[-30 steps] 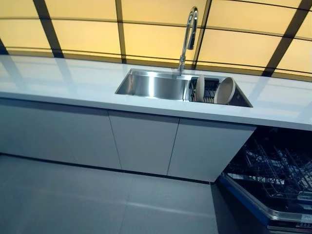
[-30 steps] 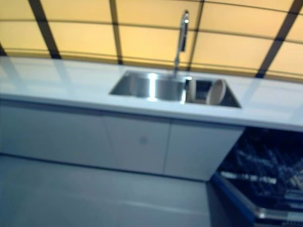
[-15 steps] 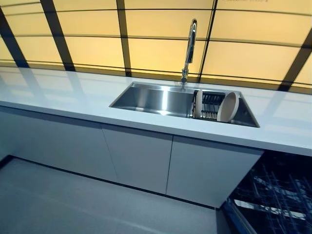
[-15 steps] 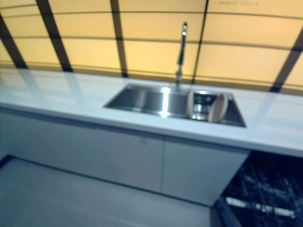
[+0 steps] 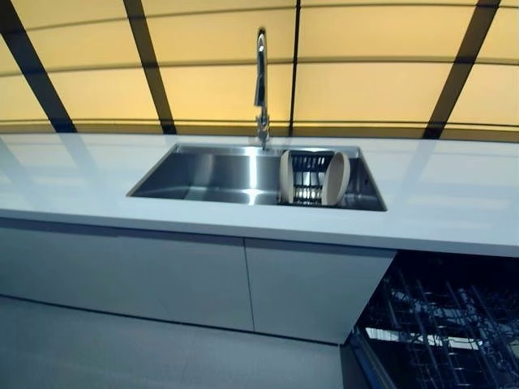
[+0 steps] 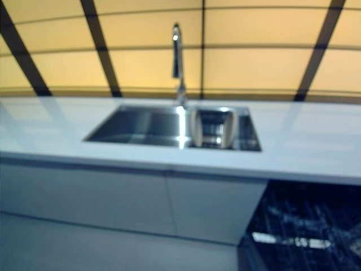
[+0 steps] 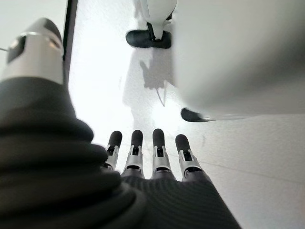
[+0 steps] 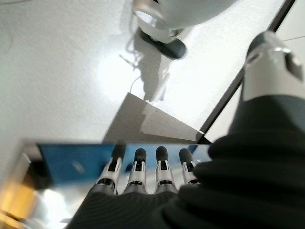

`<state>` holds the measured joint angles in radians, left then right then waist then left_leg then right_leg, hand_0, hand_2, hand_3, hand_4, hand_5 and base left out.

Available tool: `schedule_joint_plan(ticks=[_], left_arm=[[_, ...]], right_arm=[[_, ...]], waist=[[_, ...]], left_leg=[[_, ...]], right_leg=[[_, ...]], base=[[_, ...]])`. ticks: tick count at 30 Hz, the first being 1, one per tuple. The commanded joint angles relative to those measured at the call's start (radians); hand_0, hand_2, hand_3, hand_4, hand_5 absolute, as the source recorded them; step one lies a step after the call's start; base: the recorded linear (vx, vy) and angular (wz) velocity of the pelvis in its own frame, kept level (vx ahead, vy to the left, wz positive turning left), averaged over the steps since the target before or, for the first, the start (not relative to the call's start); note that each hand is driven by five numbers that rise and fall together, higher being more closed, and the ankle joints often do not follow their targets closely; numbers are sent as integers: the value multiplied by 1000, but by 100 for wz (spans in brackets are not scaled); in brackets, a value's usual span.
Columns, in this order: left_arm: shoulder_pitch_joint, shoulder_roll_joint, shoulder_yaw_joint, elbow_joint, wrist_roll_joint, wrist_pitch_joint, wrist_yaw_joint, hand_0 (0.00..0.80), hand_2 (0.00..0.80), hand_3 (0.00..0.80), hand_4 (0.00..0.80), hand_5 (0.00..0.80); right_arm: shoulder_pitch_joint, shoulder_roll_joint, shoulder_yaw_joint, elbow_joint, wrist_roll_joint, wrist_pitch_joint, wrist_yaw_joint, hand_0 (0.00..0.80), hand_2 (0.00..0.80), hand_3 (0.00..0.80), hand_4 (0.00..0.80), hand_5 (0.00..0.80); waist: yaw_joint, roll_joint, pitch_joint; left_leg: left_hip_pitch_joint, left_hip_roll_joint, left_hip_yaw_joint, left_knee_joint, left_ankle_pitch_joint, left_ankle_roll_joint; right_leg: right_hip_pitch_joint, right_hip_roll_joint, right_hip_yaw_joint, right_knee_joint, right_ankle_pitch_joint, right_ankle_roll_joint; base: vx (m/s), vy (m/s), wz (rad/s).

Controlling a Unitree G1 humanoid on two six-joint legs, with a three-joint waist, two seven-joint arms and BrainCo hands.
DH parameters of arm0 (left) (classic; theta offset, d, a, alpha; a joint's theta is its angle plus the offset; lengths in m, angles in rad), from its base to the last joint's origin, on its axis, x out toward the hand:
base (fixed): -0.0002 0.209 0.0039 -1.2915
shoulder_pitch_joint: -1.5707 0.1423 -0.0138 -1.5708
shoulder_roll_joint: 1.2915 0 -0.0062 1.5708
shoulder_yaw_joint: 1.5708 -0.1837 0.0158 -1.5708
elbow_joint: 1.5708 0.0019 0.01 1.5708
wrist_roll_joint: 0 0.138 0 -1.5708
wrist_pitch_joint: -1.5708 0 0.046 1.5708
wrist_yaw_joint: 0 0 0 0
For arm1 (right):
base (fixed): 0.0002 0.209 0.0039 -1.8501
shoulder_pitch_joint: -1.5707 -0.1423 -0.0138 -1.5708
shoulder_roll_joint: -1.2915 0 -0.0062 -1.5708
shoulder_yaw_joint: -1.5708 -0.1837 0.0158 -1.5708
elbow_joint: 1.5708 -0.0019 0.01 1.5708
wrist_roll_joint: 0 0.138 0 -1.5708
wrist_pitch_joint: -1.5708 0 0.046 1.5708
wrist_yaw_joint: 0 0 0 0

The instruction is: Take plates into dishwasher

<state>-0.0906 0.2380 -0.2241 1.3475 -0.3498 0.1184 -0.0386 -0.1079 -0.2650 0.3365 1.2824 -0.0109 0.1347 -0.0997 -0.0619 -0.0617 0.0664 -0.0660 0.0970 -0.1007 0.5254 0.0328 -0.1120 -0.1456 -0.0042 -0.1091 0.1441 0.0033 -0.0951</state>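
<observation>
Two beige plates stand on edge in a dark wire rack (image 5: 308,180) at the right end of the steel sink (image 5: 203,174): one plate (image 5: 285,177) on the rack's left, the other plate (image 5: 336,178) on its right. Below the counter at the lower right, the dishwasher (image 5: 442,324) is open, its wire basket showing. Neither hand appears in the eye views. My left hand (image 7: 159,152) hangs over the pale floor, fingers straight and holding nothing. Straight, empty fingers also show on my right hand (image 8: 138,168), which hangs above the dishwasher's shiny door (image 8: 66,162).
A tall chrome tap (image 5: 261,81) rises behind the sink. The white counter (image 5: 454,203) runs to both sides, with grey cabinet doors (image 5: 186,275) beneath it. Behind the counter is a yellow panelled wall with dark bars.
The whole picture has shifted: the camera has moved, so the sink and plates now sit further left and more square-on. Nothing on the counter or in the sink has moved.
</observation>
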Motion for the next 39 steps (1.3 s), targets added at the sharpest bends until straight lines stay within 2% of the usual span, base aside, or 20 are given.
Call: schedule_joint_plan(ticks=[1, 2, 3, 5, 6, 8, 10, 12, 16, 19, 25, 28, 29, 32, 34, 35, 36, 37, 38, 39], left_arm=[[25, -35, 0, -16, -3, -5, 3, 0, 0, 0, 0, 0], [35, -35, -4, -21, -15, -11, -1, 0, 0, 0, 0, 0], [45, -31, -15, -24, -30, -24, -3, 0, 0, 0, 0, 0], [50, -30, -18, -26, -32, -30, 1, 0, 0, 0, 0, 0], [59, -33, -20, -25, -42, -40, 14, 0, 0, 0, 0, 0], [58, -33, -16, -26, -46, -38, 19, 0, 0, 0, 0, 0], [49, -31, -10, -25, -34, -36, 23, 0, 0, 0, 0, 0], [36, -24, -14, -24, -38, -52, 25, 0, 0, 0, 0, 0], [9, -8, -21, -32, -55, -62, 23, 0, 0, 0, 0, 0], [-11, -5, -28, -23, -37, -61, 11, 0, 0, 0, 0, 0], [-13, -17, -38, -9, -4, -57, 16, 0, 0, 0, 0, 0], [-15, -18, -36, -12, -6, -56, 22, 0, 0, 0, 0, 0], [-19, -19, -29, -14, -8, -60, 27, 0, 0, 0, 0, 0], [-28, -21, -29, -12, -1, -75, 25, 0, 0, 0, 0, 0], [-35, -18, -39, -14, 30, -79, 21, 0, 0, 0, 0, 0], [-33, -14, -47, -17, 52, -77, 19, 0, 0, 0, 0, 0], [-33, -12, -55, -18, 65, -75, 16, 0, 0, 0, 0, 0], [-34, -6, -66, -18, 84, -74, 7, 0, 0, 0, 0, 0], [-34, -5, -67, -18, 88, -74, 5, 0, 0, 0, 0, 0], [-39, 1, -78, -17, 93, -71, 0, 0, 0, 0, 0, 0]], right_arm=[[-33, -13, 66, 9, -38, 26, 10, 0, 0, 0, 0, 0], [-40, -11, 63, 19, -48, 19, 20, 0, 0, 0, 0, 0], [-44, -5, 58, 24, -55, 12, 22, 0, 0, 0, 0, 0], [-44, -1, 58, 21, -59, 9, 19, 0, 0, 0, 0, 0], [-40, 3, 58, 17, -80, 4, 15, 0, 0, 0, 0, 0], [-38, 3, 53, 23, -84, -5, 15, 0, 0, 0, 0, 0], [-31, 10, 38, 33, -93, -7, 15, 0, 0, 0, 0, 0], [-14, 18, 29, 36, -96, -1, 21, 0, 0, 0, 0, 0], [13, 32, 33, 41, -101, -6, 22, 0, 0, 0, 0, 0], [2, 40, 42, 41, -81, -17, 19, 0, 0, 0, 0, 0], [-19, 51, 57, 11, -45, -31, 0, 0, 0, 0, 0, 0], [-20, 46, 56, -2, -37, -31, 5, 0, 0, 0, 0, 0], [-23, 43, 49, -5, -46, -22, 8, 0, 0, 0, 0, 0], [-26, 42, 40, 6, -51, -18, 6, 0, 0, 0, 0, 0], [-22, 45, 30, 11, -43, -11, -2, 0, 0, 0, 0, 0], [-19, 47, 27, 10, -41, -8, -1, 0, 0, 0, 0, 0], [-17, 47, 24, 10, -40, -10, -1, 0, 0, 0, 0, 0], [-8, 43, 20, 7, -42, -19, -6, 0, 0, 0, 0, 0], [-7, 42, 20, 7, -42, -19, -6, 0, 0, 0, 0, 0], [1, 35, 23, 2, -35, -25, -6, 0, 0, 0, 0, 0]], waist=[[46, 17, 53], [68, 37, 67], [103, 62, 88], [132, 74, 93], [166, 68, 88], [170, 61, 77], [161, 56, 53], [149, 51, 35], [138, 44, 7], [138, 40, 1], [145, 25, 10], [144, 16, 15], [142, 11, 17], [141, 10, 15], [144, 2, 2], [140, 2, -6], [131, 13, -8], [110, 39, -4], [106, 39, -3], [78, 62, 5]], left_leg=[[-143, -132, 62, -21, 101, 123], [-160, -132, 96, -146, 109, 121], [-174, -133, 117, -319, 161, 107], [-209, -141, 94, -414, 203, 94], [-229, -163, 63, -505, 235, 83], [-217, -163, 87, -521, 209, 90], [-184, -148, 145, -542, 183, 105], [-157, -142, 160, -546, 158, 121], [-107, -150, 150, -571, 134, 145], [-106, -158, 133, -574, 131, 151], [-169, -170, 116, -485, 99, 160], [-184, -172, 124, -429, 71, 162], [-178, -167, 137, -411, 54, 164], [-165, -157, 147, -408, 38, 171], [-144, -169, 154, -426, 29, 190], [-113, -176, 155, -455, 31, 198], [-86, -172, 154, -475, 29, 202], [-42, -160, 143, -501, 26, 204], [-35, -162, 141, -507, 27, 204], [27, -154, 127, -541, 27, 195]], right_leg=[[158, -24, 124, -76, 25, 63], [194, 8, 138, -79, 7, 71], [247, 52, 165, -77, -23, 73], [291, 79, 200, -78, -41, 71], [345, 88, 246, -89, -69, 70], [368, 81, 255, -93, -91, 73], [389, 54, 239, -90, -112, 91], [403, 31, 226, -89, -124, 105], [391, 5, 192, -100, -110, 119], [360, -4, 182, -106, -87, 125], [317, -7, 201, -90, -81, 121], [311, -23, 192, -85, -79, 127], [306, -41, 177, -80, -73, 137], [310, -60, 161, -53, -79, 148], [325, -85, 154, 5, -35, 173], [297, -106, 142, 93, 47, 193], [255, -110, 134, 185, 90, 200], [175, -89, 131, 298, 124, 200], [163, -90, 131, 316, 121, 200], [56, -82, 87, 322, 136, 194]], base=[[421, -72, -36], [601, -8, -68], [546, 6, -78], [465, -12, -77], [401, -19, -58], [284, 46, -88], [278, 118, -106], [245, 109, -40], [156, 68, -10], [48, 24, 35], [30, 26, 6], [93, 57, 1], [106, 64, -2], [146, 83, -6], [167, 79, -5], [153, 90, -13], [216, 157, -15], [169, 133, -14], [254, 158, -7], [230, 78, -2]])
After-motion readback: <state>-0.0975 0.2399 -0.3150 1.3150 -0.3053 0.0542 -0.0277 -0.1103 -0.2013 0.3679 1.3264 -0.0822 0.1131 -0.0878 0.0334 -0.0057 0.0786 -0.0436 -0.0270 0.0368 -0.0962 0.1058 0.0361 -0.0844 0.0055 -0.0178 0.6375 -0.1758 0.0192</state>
